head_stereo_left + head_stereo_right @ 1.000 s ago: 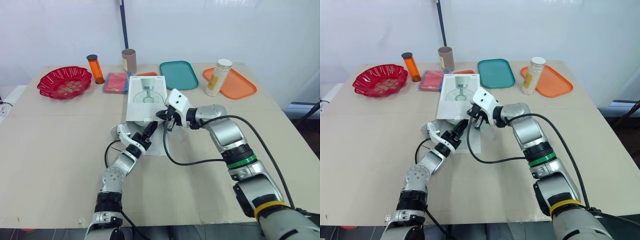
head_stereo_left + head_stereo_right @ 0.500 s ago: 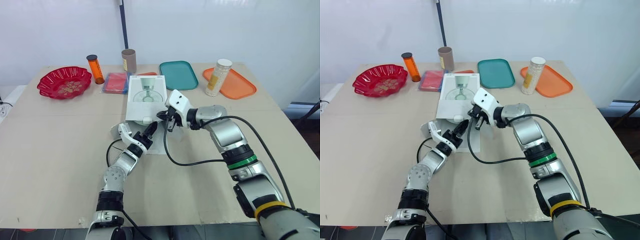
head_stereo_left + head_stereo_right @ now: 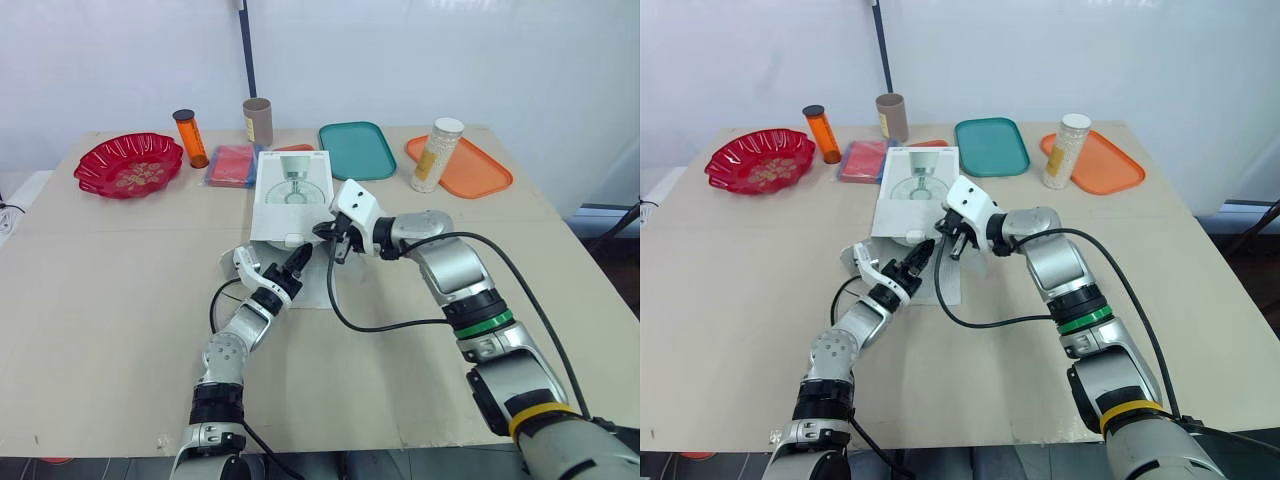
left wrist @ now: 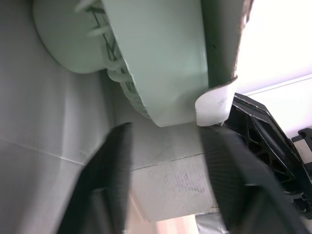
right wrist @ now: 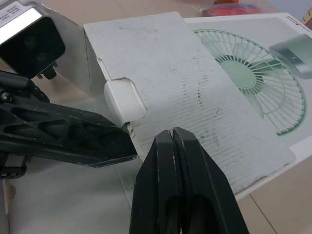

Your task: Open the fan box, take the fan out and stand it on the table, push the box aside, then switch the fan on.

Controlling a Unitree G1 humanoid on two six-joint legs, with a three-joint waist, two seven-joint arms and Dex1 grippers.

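Fan box, white cardboard with a green fan printed on its lid (image 3: 291,195), lies flat at centre frame on the beige surface (image 3: 100,320), its near end open. Nearest us, the left jaws are half open and empty at that mouth, over the opened flap (image 3: 322,292), and the left wrist view shows the pale green plastic fan (image 4: 156,58) lodged inside. Just right of the mouth, the right jaws are pinched closed on nothing, tips above the lid. The risk, I'd say: nothing clamps the box, so pulling could drag it along, or the fan could snag on the flap. Across the top of the frame: one red bowl (image 3: 130,165), one orange bottle (image 3: 190,138), one brown tube (image 3: 258,121), one pink packet (image 3: 232,165), two trays, teal (image 3: 357,150) and orange (image 3: 475,172), and one white jar (image 3: 436,155).
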